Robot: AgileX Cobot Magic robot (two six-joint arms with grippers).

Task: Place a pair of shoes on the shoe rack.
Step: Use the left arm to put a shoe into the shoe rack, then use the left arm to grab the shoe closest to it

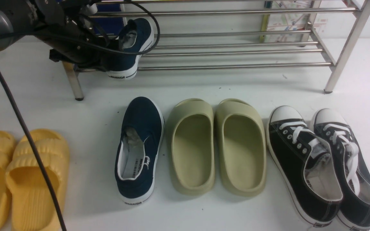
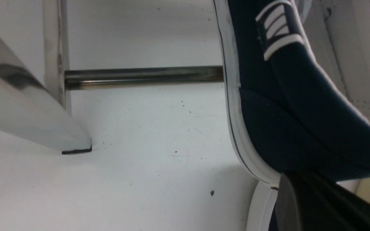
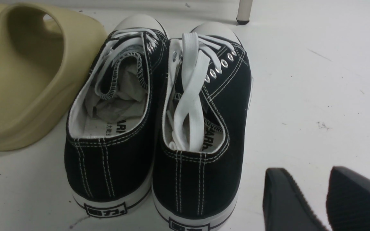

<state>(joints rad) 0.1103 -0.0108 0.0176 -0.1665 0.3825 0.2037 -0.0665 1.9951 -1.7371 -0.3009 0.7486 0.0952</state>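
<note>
Where silver tubes cross the top of the front view stands the shoe rack (image 1: 236,51): wide, low, with horizontal bar shelves and legs on the white floor (image 1: 92,106).

Left arm (image 1: 27,19): enters at the upper left corner and reaches right and slightly down to the rack's left end. A black cable trails from it down the left of the frame.

Green slippers (image 1: 215,141): centre of frame, side by side and touching.

Black sneakers (image 1: 300,160): lower right, white toe caps toward the rack.

Yellow slippers (image 1: 37,166): lower left corner.

Second navy shoe (image 1: 140,147): flat on the floor just left of the green slippers. Navy canvas, white sole, white lining. Its long axis runs nearly up and down the frame, toe toward the rack, lettered heel toward the bottom edge.

Held navy shoe (image 1: 136,38): upper left of centre, at the rack's left end. It is tilted, toe up and right over the lower bars, lettered heel low in front of the front bar. Contact with the bars cannot be told.

Left gripper (image 1: 109,62): clenched on the held navy shoe's heel.

Right gripper (image 3: 308,173): fingers apart with nothing between them, above the floor near the black sneakers' heels.
</note>
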